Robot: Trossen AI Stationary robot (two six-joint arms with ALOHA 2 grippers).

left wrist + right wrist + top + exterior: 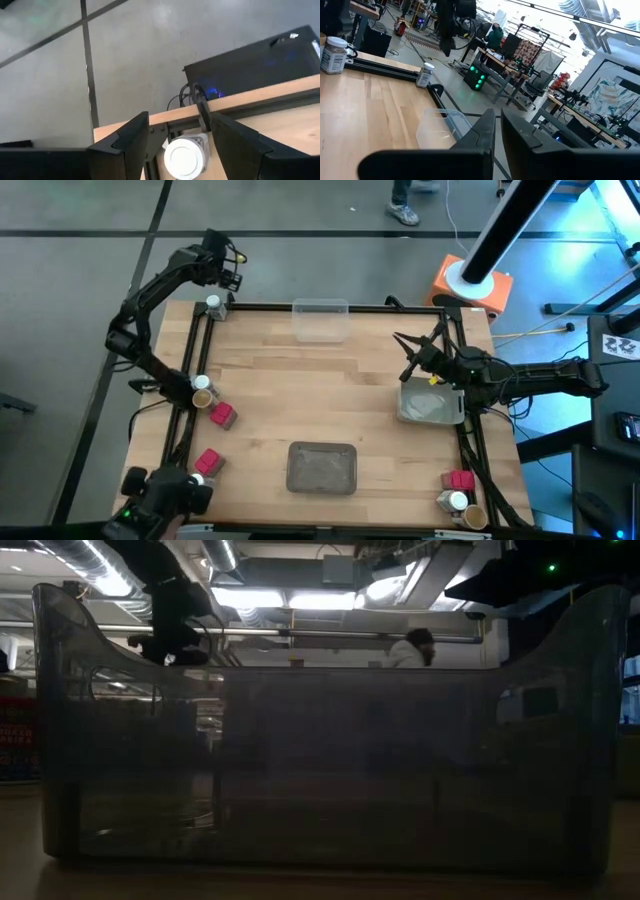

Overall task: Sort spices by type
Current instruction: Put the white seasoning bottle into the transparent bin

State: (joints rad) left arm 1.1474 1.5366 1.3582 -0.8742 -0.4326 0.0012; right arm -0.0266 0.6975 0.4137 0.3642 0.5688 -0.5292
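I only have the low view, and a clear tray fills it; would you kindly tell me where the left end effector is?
Observer: The left end effector is at the far left corner of the table, open, its fingers well above a white-capped jar.
Operator: Thank you. And the right one?
Observer: The right end effector is shut, by the far edge of the grey tray on the table's right side.

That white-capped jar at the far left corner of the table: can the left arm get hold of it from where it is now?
Probably yes. The left gripper hangs right above the white-capped jar, fingers apart, with nothing between them.
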